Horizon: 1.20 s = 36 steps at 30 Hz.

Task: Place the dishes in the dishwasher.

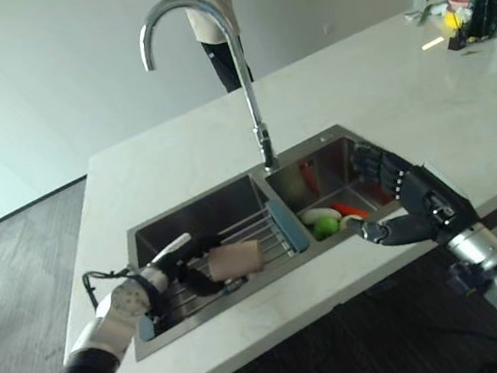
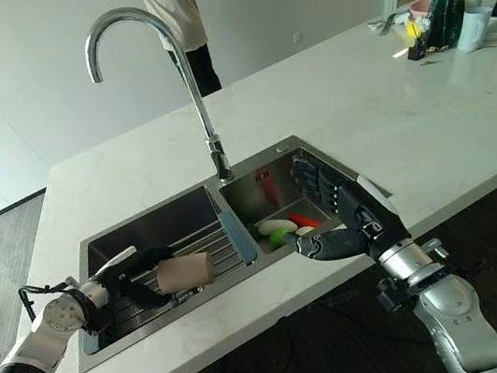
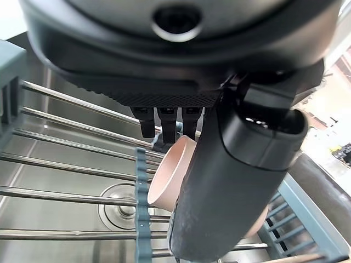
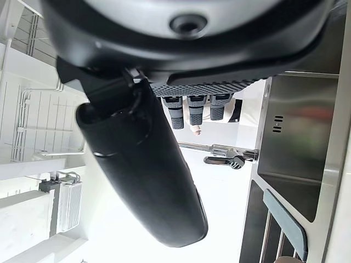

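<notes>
A pinkish-beige cup (image 1: pixel 237 260) lies sideways between the open fingers of my left hand (image 1: pixel 164 277), on the wire rack (image 1: pixel 260 230) that spans the left sink basin. In the left wrist view the thumb (image 3: pixel 236 181) and fingers stand open about the cup (image 3: pixel 170 181). My right hand (image 1: pixel 413 200) hovers open over the front edge of the right basin, fingers straight, holding nothing. Below it in that basin lie a white piece (image 1: pixel 316 216), a green piece (image 1: pixel 327 227) and a red piece (image 1: pixel 351 210).
A tall curved faucet (image 1: pixel 247 82) rises between the two basins of the steel sink (image 1: pixel 195 209). A person (image 1: pixel 215 21) stands beyond the white counter (image 1: pixel 384 89). Bottles and small items (image 1: pixel 485 7) crowd the far right corner.
</notes>
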{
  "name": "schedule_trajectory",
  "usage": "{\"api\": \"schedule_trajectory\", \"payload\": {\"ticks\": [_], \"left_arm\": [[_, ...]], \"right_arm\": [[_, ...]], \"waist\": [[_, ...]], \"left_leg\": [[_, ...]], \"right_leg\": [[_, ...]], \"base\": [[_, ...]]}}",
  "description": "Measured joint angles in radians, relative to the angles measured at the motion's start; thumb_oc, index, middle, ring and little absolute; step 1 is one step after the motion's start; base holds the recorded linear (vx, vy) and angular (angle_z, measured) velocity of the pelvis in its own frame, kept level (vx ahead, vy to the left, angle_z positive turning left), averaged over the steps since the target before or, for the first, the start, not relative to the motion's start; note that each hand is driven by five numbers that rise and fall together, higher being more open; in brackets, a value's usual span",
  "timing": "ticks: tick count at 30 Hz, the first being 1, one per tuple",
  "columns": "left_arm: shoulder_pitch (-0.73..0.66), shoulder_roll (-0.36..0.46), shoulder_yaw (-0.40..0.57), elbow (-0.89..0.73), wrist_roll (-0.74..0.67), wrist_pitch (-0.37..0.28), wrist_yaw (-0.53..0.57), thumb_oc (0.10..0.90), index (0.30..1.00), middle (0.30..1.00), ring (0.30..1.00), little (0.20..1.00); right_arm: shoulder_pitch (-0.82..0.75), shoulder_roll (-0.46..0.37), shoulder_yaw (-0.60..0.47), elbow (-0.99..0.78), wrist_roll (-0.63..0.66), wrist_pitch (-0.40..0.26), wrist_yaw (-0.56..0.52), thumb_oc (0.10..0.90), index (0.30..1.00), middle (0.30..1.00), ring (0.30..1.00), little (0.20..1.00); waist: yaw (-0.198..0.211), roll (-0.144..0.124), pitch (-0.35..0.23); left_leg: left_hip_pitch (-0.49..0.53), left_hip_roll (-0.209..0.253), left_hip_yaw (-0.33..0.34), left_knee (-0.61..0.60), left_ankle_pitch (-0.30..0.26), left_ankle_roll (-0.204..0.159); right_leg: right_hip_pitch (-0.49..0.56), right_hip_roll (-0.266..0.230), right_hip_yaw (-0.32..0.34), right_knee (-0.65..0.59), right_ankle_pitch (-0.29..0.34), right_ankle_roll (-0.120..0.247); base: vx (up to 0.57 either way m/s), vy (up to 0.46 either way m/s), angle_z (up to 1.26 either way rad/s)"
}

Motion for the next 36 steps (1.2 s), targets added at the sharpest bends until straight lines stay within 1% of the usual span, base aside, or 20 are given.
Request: {"api": "schedule_trajectory", "payload": {"ticks": [1, 6, 9, 11, 21, 31, 34, 36], "left_arm": [[0.0, 0.001, 0.0, -0.011, 0.012, 0.0, 0.0, 0.8, 0.9, 0.9, 0.9, 0.9], [0.0, 0.001, 0.002, -0.044, 0.021, -0.042, 0.024, 0.8, 0.9, 0.9, 0.9, 0.9], [0.016, 0.001, 0.036, -0.134, 0.028, -0.05, 0.027, 0.8, 0.9, 0.9, 0.9, 0.9], [0.016, 0.001, 0.036, -0.151, 0.036, -0.05, 0.027, 0.8, 0.9, 0.9, 0.9, 0.9], [0.016, 0.001, 0.031, -0.134, 0.073, -0.046, 0.026, 0.8, 0.9, 0.9, 0.9, 0.9], [0.01, 0.001, -0.013, -0.083, 0.144, -0.046, 0.024, 0.8, 0.9, 0.9, 0.9, 0.9], [-0.01, 0.001, -0.044, -0.051, 0.147, -0.047, 0.022, 0.8, 0.9, 0.9, 0.9, 0.9], [-0.013, 0.001, -0.055, -0.046, 0.18, -0.048, 0.022, 0.8, 0.9, 0.9, 0.9, 0.9]], "right_arm": [[0.0, 0.0, -0.003, 0.0, 0.0, 0.0, 0.0, 0.8, 0.9, 0.9, 0.9, 0.9], [0.0, 0.0, -0.009, 0.0, 0.0, 0.0, -0.002, 0.8, 0.9, 0.9, 0.9, 0.9], [0.0, 0.002, -0.029, 0.0, 0.0, 0.0, -0.002, 0.8, 0.9, 0.9, 0.9, 0.9], [0.0, 0.002, -0.027, 0.0, 0.0, 0.003, 0.0, 0.8, 0.9, 0.9, 0.9, 0.9], [0.0, 0.003, -0.027, 0.0, -0.001, 0.009, 0.0, 0.8, 0.9, 0.9, 0.9, 0.9], [0.0, 0.001, -0.026, 0.0, -0.001, 0.009, 0.019, 0.8, 0.9, 0.9, 0.9, 0.9], [-0.001, 0.0, -0.026, 0.0, -0.001, 0.009, 0.022, 0.8, 0.9, 0.9, 0.9, 0.9], [-0.002, 0.0, -0.025, 0.0, -0.001, 0.009, 0.023, 0.8, 0.9, 0.9, 0.9, 0.9]], "waist": [[0.002, 0.0, 0.0], [0.013, -0.002, 0.002], [0.025, -0.012, 0.02], [0.026, -0.012, 0.022], [0.018, -0.011, 0.022], [0.012, -0.008, 0.021], [0.001, -0.008, 0.02], [-0.007, -0.008, 0.02]], "left_leg": [[0.0, 0.0, 0.0, -0.001, 0.0, 0.0], [0.01, -0.001, 0.001, -0.01, 0.001, -0.001], [0.012, -0.002, -0.001, -0.009, 0.001, -0.001], [0.012, -0.002, -0.001, -0.009, 0.001, 0.0], [0.015, 0.0, -0.001, -0.01, -0.001, 0.0], [0.025, 0.0, 0.003, -0.01, -0.001, 0.0], [0.029, 0.0, 0.004, -0.01, -0.002, 0.0], [0.029, 0.0, 0.005, -0.01, -0.002, -0.001]], "right_leg": [[0.0, 0.0, 0.0, -0.001, 0.0, 0.0], [0.002, 0.001, 0.0, -0.003, 0.0, 0.0], [0.006, 0.0, -0.002, -0.003, 0.0, 0.0], [0.006, 0.0, -0.003, -0.004, -0.001, 0.001], [0.012, 0.0, -0.003, -0.007, -0.002, 0.0], [0.018, 0.004, 0.0, -0.007, -0.002, 0.001], [0.02, 0.006, 0.003, -0.007, -0.002, 0.001], [0.02, 0.006, 0.004, -0.007, -0.002, 0.001]], "base": [[0.0, 0.0, 0.0], [0.0, 0.0, 0.0], [0.0, 0.005, 0.01], [0.0, 0.0, 0.0], [0.0, 0.002, 0.0], [0.0, 0.0, 0.0], [0.0, 0.0, 0.0], [0.01, -0.004, -0.02]]}}
